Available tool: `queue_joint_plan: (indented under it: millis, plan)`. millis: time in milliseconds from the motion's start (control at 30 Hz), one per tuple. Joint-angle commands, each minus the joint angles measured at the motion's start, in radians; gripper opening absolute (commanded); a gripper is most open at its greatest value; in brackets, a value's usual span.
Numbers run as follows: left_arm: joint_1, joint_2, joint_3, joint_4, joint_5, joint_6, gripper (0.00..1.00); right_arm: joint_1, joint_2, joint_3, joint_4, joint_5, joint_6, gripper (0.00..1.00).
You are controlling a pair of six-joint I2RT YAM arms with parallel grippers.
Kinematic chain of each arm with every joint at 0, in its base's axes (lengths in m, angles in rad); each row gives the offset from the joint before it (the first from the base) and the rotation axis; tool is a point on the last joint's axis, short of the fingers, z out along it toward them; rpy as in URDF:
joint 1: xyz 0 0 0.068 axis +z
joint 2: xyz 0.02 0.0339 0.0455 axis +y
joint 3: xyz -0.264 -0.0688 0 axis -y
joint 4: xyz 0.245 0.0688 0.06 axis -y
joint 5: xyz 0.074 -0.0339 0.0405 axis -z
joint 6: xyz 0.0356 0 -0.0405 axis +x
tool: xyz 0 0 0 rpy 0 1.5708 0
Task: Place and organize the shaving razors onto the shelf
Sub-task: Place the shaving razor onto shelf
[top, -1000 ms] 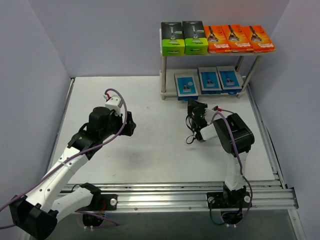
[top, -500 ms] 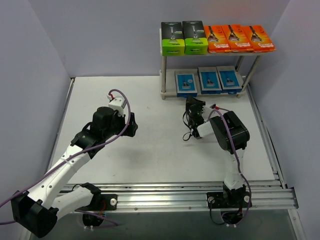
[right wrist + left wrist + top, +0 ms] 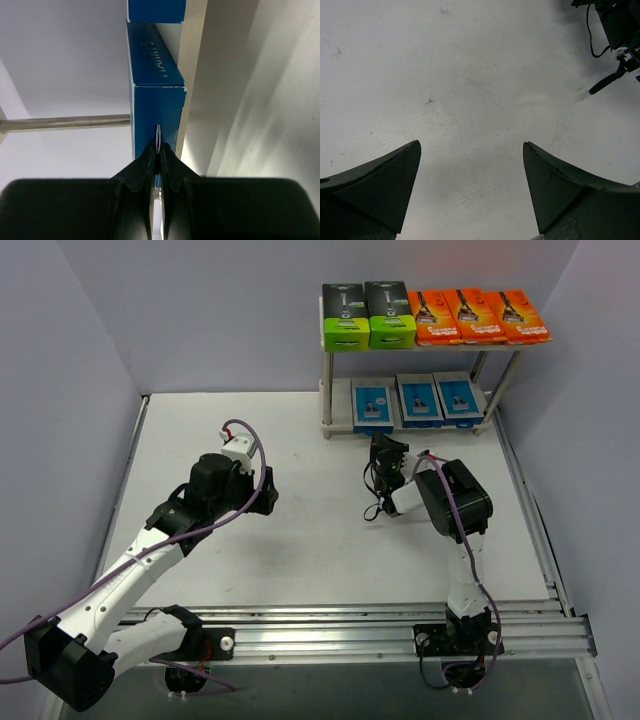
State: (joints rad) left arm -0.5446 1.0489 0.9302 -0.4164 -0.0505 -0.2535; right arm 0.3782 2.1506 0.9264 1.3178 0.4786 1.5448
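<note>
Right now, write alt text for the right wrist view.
The right gripper, jaws shut, points at the near end of a blue razor pack lying on the beige shelf board. A second blue pack lies beyond, and a thin metal post crosses the left.

A white worktop [image 3: 300, 550] fills the middle of the top external view, faintly scuffed; a small dark mark [image 3: 428, 101] sits left of centre in the left wrist view; pale lilac walls [image 3: 200, 310] enclose it at left, top and right; aluminium rails [image 3: 330, 635] run along the bottom.
</note>
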Motion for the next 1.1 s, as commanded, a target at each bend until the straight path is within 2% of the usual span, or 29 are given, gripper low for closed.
queue_joint_plan:
  millis: [0,1067]
  plan:
    - [-0.006,0.006,0.05,0.004,-0.014,0.011,0.92,-0.012,0.003,0.045,0.178,0.048,-0.003,0.0]
    - [-0.005,0.026,0.052,-0.001,-0.026,0.016,0.93,-0.074,0.023,0.068,0.161,-0.015,0.014,0.0]
